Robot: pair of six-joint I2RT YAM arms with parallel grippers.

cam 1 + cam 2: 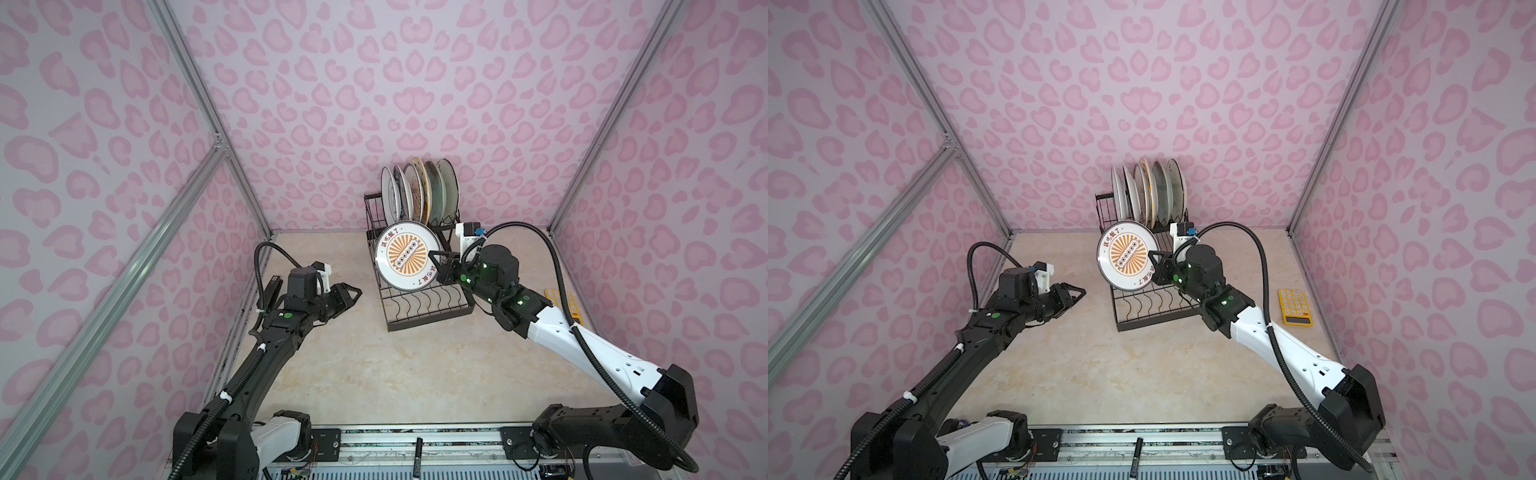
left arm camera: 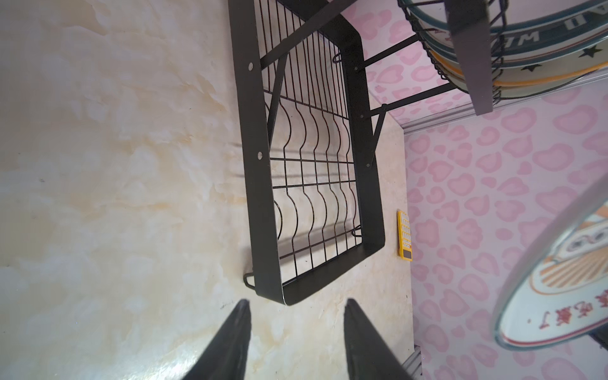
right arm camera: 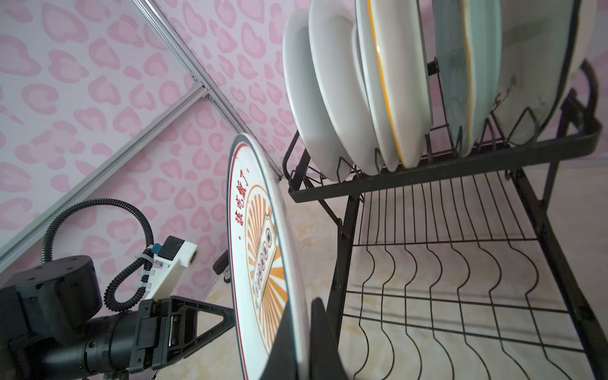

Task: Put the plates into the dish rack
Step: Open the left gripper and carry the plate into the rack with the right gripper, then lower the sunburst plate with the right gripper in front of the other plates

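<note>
Right hand (image 1: pixel 437 258) pinches the rim of an orange-sunburst plate (image 1: pixel 409 255), held on edge over the dish rack (image 1: pixel 428 309) — left hand (image 1: pixel 358 293) spread and empty, well to the left.

Your left arm (image 1: pixel 266 353) reaches forward, and its left tool (image 1: pixel 356 293) hangs well to the left of the dish rack (image 1: pixel 430 322), pointing toward it. The jaws stand apart with nothing between them. Your right arm (image 1: pixel 582 345) angles in from the rack's right. There the right tool (image 1: pixel 434 257) is clamped on the rim of the orange-sunburst plate (image 1: pixel 405 255), held up on edge.
</note>
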